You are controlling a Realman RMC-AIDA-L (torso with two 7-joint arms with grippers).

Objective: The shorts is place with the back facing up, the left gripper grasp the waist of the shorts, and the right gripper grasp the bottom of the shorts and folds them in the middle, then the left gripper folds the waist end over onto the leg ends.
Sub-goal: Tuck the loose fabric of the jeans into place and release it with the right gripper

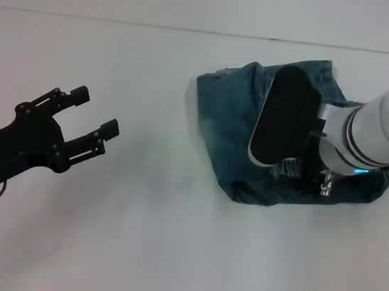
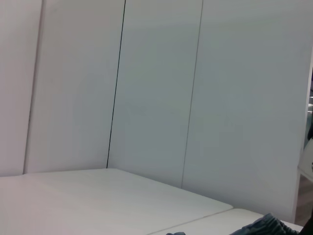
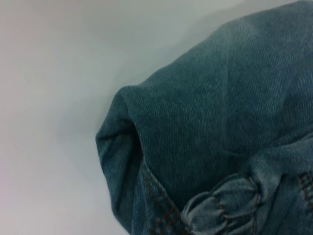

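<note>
The blue denim shorts lie bunched and folded on the white table, right of centre in the head view. My right arm reaches over them, and its gripper is down at the shorts' near edge, mostly hidden under the wrist. The right wrist view is partly filled by the shorts at close range, with a rolled fold and a stitched hem. My left gripper hovers open and empty over bare table, well to the left of the shorts. A sliver of the shorts shows in the left wrist view.
The white table stretches around the shorts, with its far edge meeting a pale wall. The left wrist view shows wall panels behind the table.
</note>
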